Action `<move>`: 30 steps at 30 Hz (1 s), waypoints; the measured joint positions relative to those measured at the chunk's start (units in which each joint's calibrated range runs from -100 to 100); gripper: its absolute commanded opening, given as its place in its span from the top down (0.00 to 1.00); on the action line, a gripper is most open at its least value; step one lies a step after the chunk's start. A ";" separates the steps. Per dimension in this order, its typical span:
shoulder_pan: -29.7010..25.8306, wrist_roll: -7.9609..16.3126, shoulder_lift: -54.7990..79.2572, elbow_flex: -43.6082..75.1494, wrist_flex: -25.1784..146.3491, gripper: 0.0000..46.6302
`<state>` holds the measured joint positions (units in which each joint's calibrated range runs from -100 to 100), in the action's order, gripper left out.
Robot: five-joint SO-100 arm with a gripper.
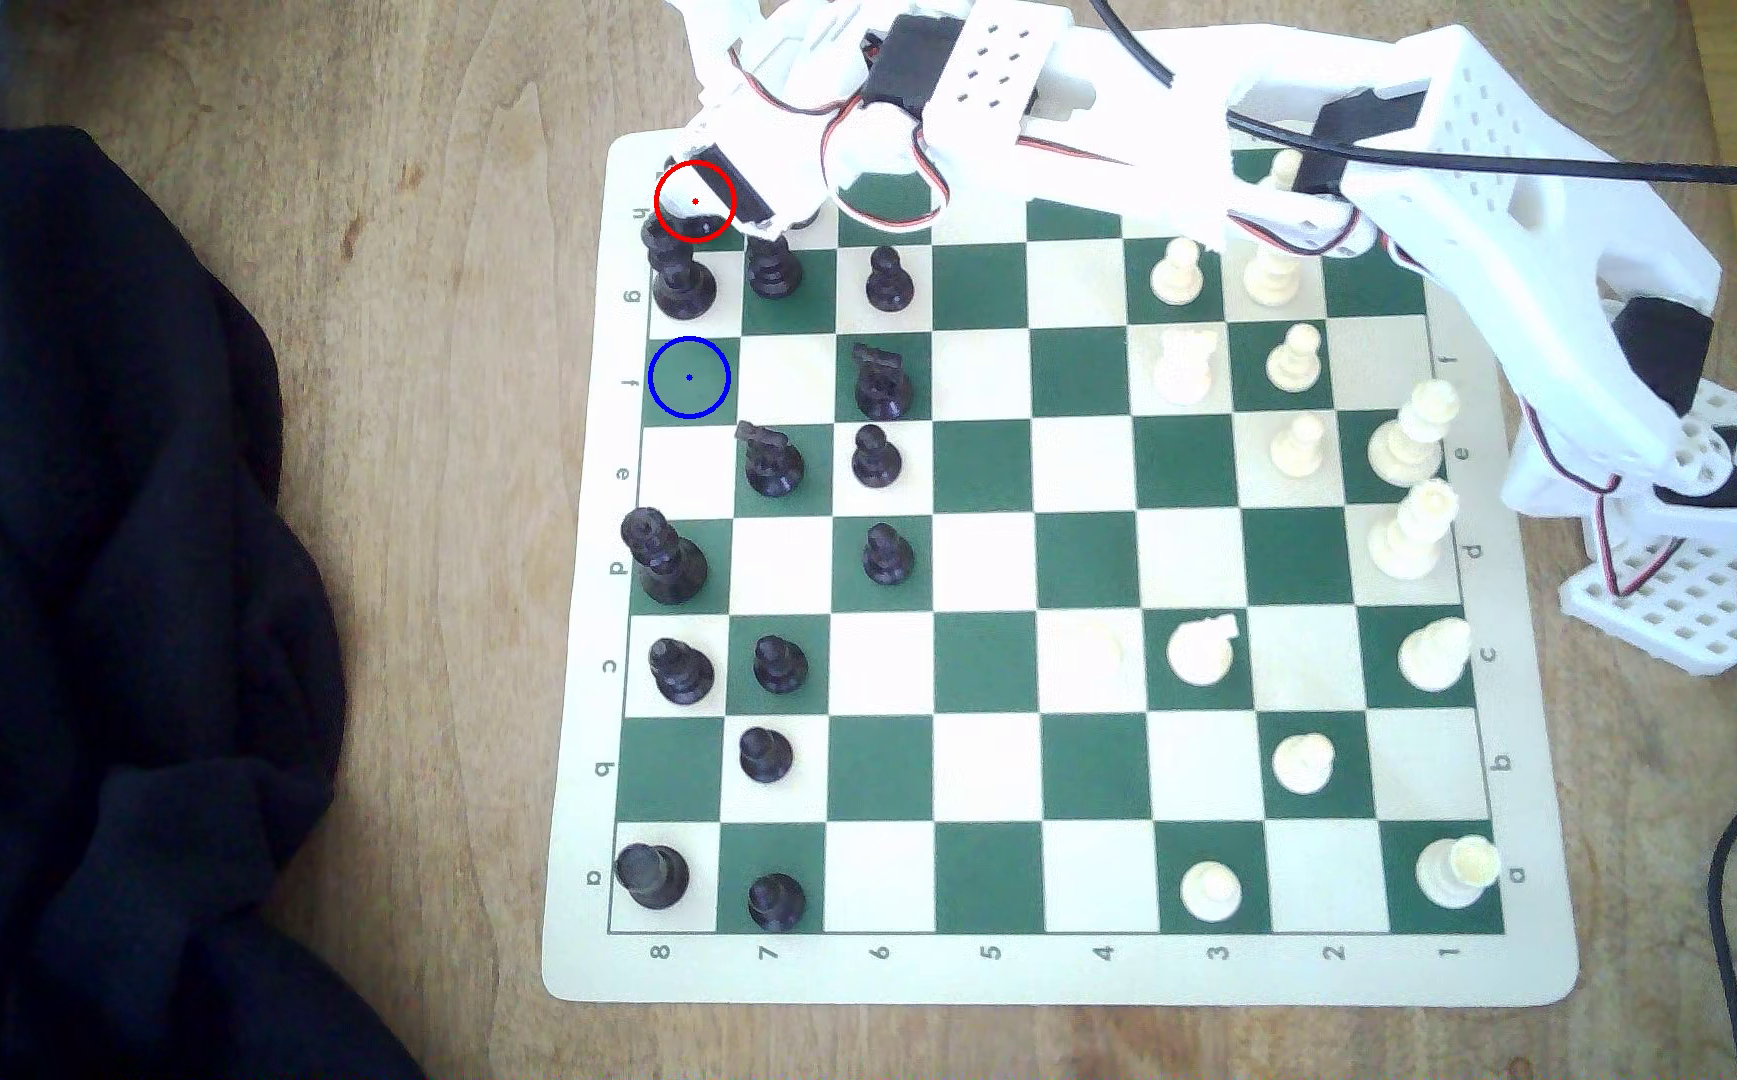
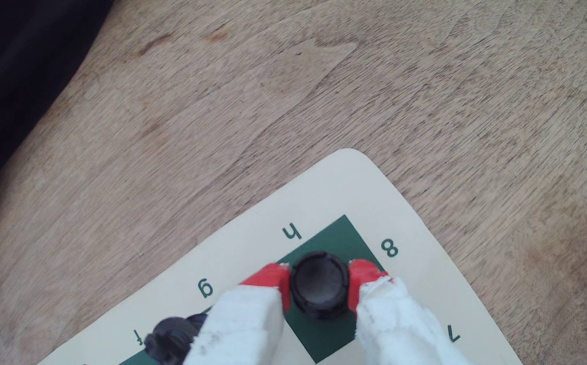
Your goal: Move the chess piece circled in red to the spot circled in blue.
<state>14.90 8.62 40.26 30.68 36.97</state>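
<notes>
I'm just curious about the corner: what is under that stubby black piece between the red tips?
A dark green corner square, by the h and 8 labels. The black rook hides the square's middle, so whether its base rests on it or is lifted is unclear. The pincer flanks it closely.

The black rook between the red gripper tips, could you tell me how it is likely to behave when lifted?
The black rook looks like rigid plastic, so it should not deform. Its round, smooth sides may slip or twist between the red fingertips. Short with a wide base, it seems unlikely to tip when set down.
</notes>
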 measured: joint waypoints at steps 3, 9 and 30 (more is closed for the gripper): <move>0.22 -1.03 0.25 2.62 -0.08 0.95; 1.84 -1.90 0.42 6.06 -0.08 0.95; -3.83 -3.03 -26.56 -15.63 2.95 0.96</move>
<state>11.06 5.59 13.70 15.05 39.92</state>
